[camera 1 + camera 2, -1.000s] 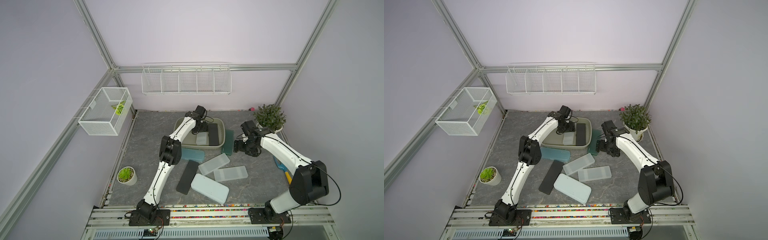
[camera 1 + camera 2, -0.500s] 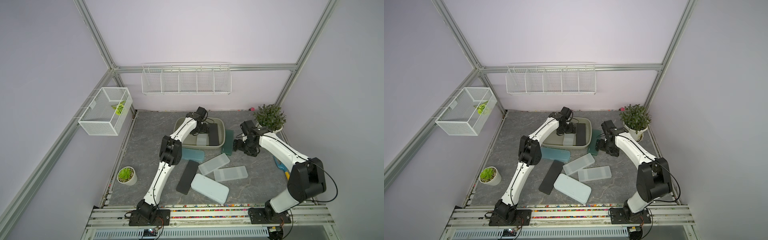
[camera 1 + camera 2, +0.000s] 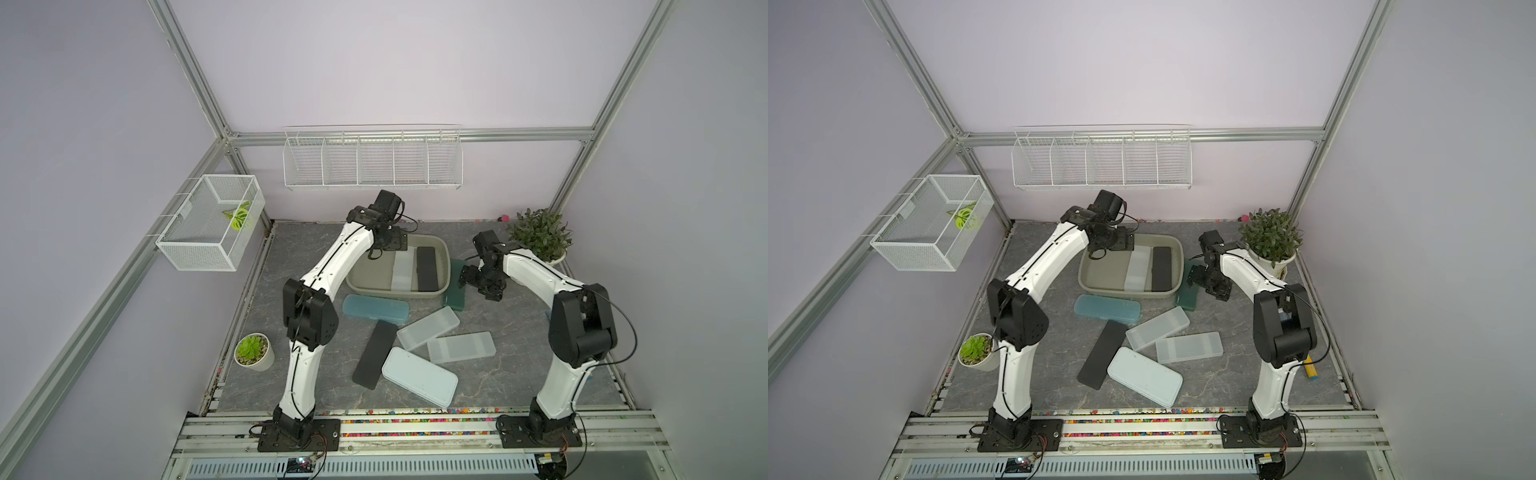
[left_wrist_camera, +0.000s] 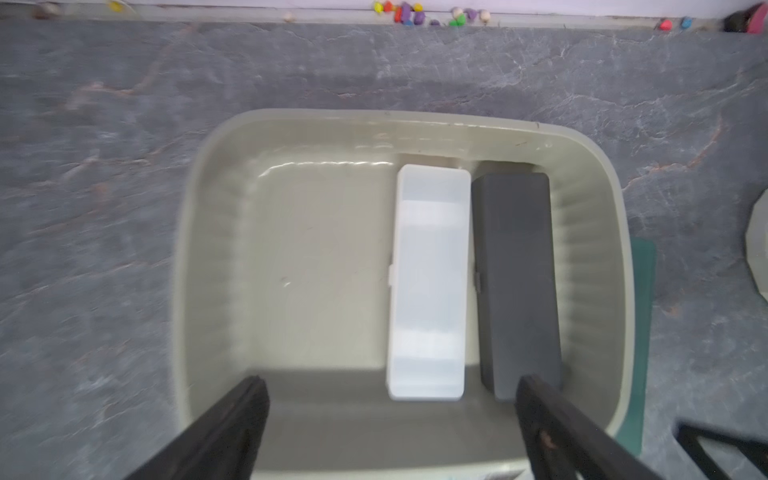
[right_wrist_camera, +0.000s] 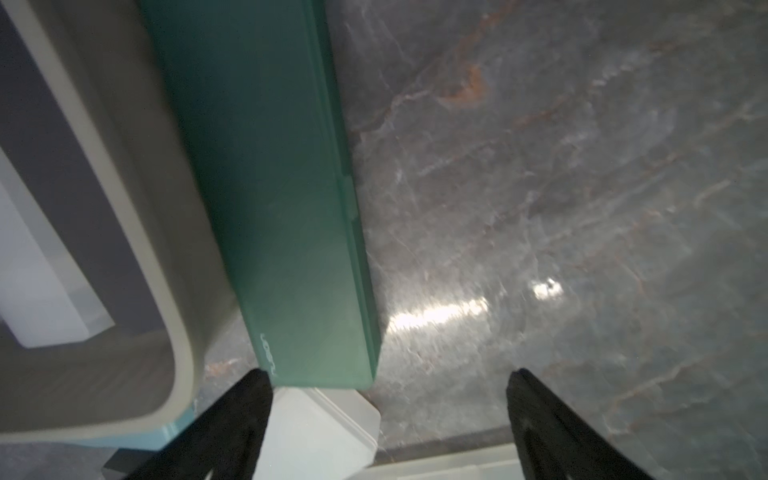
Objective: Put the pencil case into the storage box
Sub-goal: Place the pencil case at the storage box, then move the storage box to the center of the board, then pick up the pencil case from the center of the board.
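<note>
The grey marbled tabletop (image 3: 519,374) fills the lower middle of both top views. At its centre sits the storage box (image 3: 447,254), a shallow olive-khaki plastic tub with rounded corners. Two pencil cases now lie flat and side by side in its right half: a frosted white rectangular plastic case (image 3: 402,270) and, on its right against the wall, a matt black one (image 3: 427,268).

What has just changed is the left gripper (image 4: 390,380). A second ago it was low over the frosted case. Now its jaws stand spread wide with nothing between them, and it has drawn back towards the tub's upper-left corner. So I judge the frosted case delivered and released.

The right gripper (image 5: 389,374) has edged closer to the dark green plastic case (image 5: 270,187), which lies outside the tub, tight against its right wall. Its jaws gape empty with the case's end just ahead, so this looks like the next pick.

Below the tub, five more cases wait on the table: pale blue (image 3: 419,376), teal (image 3: 376,307), black (image 3: 374,353) and two frosted (image 3: 428,328).
</note>
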Robot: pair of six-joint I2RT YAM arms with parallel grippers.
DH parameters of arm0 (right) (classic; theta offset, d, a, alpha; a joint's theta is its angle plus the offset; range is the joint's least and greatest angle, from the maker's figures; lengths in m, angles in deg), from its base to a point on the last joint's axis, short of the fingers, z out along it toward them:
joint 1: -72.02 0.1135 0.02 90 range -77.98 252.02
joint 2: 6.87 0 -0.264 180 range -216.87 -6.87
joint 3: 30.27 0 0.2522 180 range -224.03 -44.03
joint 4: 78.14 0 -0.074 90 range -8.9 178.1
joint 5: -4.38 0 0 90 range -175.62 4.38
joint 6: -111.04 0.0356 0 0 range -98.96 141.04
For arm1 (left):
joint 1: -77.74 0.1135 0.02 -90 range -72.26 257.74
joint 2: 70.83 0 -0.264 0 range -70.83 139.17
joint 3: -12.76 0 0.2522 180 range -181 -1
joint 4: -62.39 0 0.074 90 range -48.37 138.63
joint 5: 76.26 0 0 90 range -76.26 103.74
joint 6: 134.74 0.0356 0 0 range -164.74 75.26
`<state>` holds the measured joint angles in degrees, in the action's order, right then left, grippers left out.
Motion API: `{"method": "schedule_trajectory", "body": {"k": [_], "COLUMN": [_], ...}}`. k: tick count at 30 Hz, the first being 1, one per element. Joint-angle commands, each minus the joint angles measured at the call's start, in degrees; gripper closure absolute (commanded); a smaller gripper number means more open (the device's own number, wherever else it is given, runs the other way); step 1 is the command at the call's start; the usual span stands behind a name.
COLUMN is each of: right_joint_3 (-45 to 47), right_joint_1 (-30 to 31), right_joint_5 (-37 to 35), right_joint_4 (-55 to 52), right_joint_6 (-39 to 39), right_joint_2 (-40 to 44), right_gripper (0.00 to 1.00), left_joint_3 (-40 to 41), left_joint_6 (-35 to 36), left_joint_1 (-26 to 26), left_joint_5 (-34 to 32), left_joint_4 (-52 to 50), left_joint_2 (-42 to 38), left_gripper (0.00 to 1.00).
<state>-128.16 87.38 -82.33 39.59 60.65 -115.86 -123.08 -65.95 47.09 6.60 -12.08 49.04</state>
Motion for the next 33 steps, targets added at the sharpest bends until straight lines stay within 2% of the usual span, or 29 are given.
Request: {"method": "schedule_trajectory", "body": {"k": [1, 5, 11, 20, 26, 33], "right_joint_3": [-3.0, -5.9, -9.5, -16.3, -17.9, -14.8], "right_joint_1": [0.3, 1.1, 2.7, 5.3, 5.3, 5.1], "right_joint_5": [1.0, 1.1, 1.5, 1.5, -1.9, -5.6], "right_joint_4": [0.1, -0.8, -0.9, -3.6, -7.9, -9.0], "right_joint_6": [1.6, 1.4, 0.4, -1.0, -1.0, -1.7], "right_joint_2": [-3.7, -7.8, -12.2, -17.3, -19.8, -19.3], "right_gripper": [0.07, 0.07, 0.07, 0.06, 0.07, 0.18], "left_joint_3": [9.5, 18.2, 25.0, 26.3, 28.4, 29.1], "left_joint_6": [-0.7, -0.7, 0.3, 2.0, 2.5, 2.7], "left_joint_1": [3.1, 6.8, 11.2, 14.0, 14.7, 15.6], "left_joint_5": [-2.5, -2.7, -3.0, -2.6, -2.5, -2.5], "left_joint_4": [0.8, 1.8, 2.6, 1.8, 2.9, 4.2], "left_joint_2": [-4.4, -10.2, -14.9, -15.6, -16.0, -15.6], "left_gripper": [0.02, 0.02, 0.02, 0.02, 0.02, 0.03]}}
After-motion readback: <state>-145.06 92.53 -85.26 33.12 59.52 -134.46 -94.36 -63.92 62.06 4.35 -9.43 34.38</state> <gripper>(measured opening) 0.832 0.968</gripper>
